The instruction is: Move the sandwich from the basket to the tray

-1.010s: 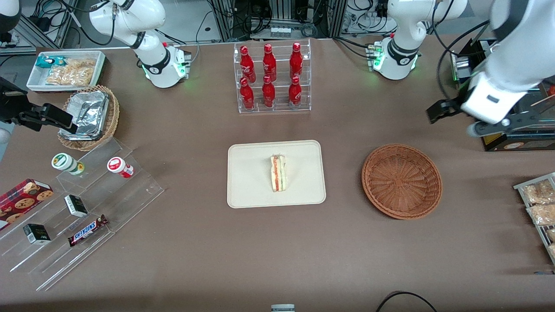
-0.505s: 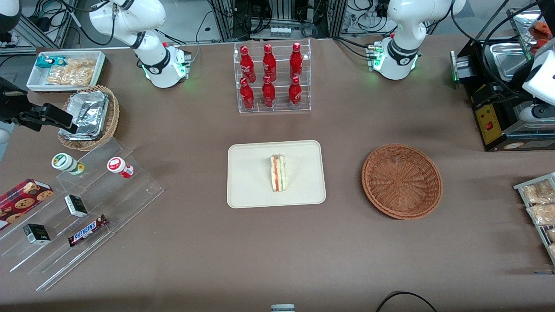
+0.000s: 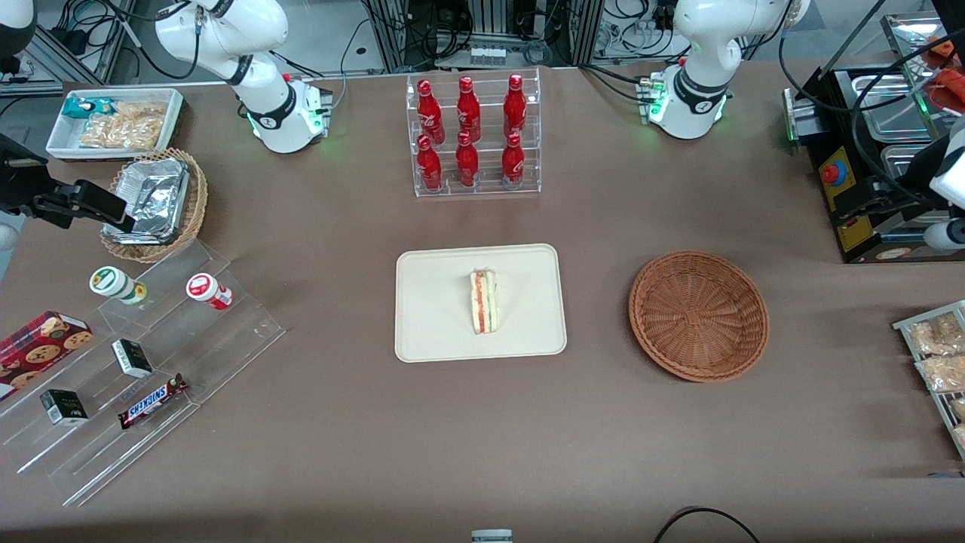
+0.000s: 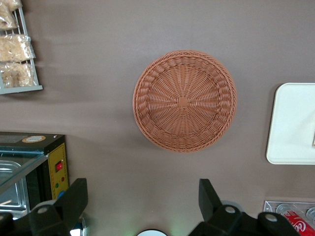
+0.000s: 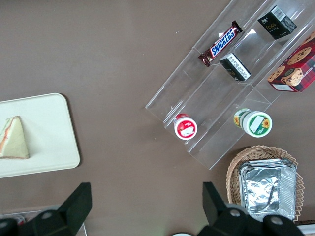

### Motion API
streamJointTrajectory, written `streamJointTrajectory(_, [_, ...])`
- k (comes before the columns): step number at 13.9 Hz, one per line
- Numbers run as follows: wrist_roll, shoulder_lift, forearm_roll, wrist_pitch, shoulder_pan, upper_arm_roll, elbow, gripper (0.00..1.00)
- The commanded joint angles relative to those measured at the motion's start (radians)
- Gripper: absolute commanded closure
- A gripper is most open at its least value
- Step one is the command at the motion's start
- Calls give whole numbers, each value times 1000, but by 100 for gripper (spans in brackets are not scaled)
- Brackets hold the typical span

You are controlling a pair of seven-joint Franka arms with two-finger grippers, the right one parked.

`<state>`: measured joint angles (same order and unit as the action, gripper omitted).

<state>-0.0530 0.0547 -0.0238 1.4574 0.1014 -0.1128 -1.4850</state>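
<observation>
The sandwich [image 3: 483, 302] lies on the cream tray [image 3: 430, 332] in the middle of the table; it also shows in the right wrist view [image 5: 14, 139]. The reddish-brown basket [image 3: 699, 315] sits beside the tray toward the working arm's end and holds nothing. My left gripper [image 4: 142, 195] is open and empty, high above the table and well apart from the basket [image 4: 184, 101]. Its black fingers [image 4: 76, 196] stand wide apart. In the front view the left arm's wrist [image 3: 951, 181] shows at the picture's edge. A corner of the tray [image 4: 293, 123] shows in the left wrist view.
An acrylic rack of red bottles [image 3: 473, 136] stands farther from the front camera than the tray. A black control box [image 3: 852, 196] and a rack of snack packets [image 3: 935, 354] are at the working arm's end. A stepped acrylic shelf [image 3: 151, 362] and a tan foil basket [image 3: 154, 202] are at the parked arm's end.
The left arm has drawn back toward its own end of the table, away from the basket, until most of it is out of the front view. The sandwich, tray and basket have not moved.
</observation>
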Motion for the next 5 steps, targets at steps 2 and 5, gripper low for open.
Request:
streamJointTrajectory(2, [19, -6, -7, -26, -3, -4, 26, 0])
streamJointTrajectory(5, [18, -4, -1, -22, -2, -4, 34, 0])
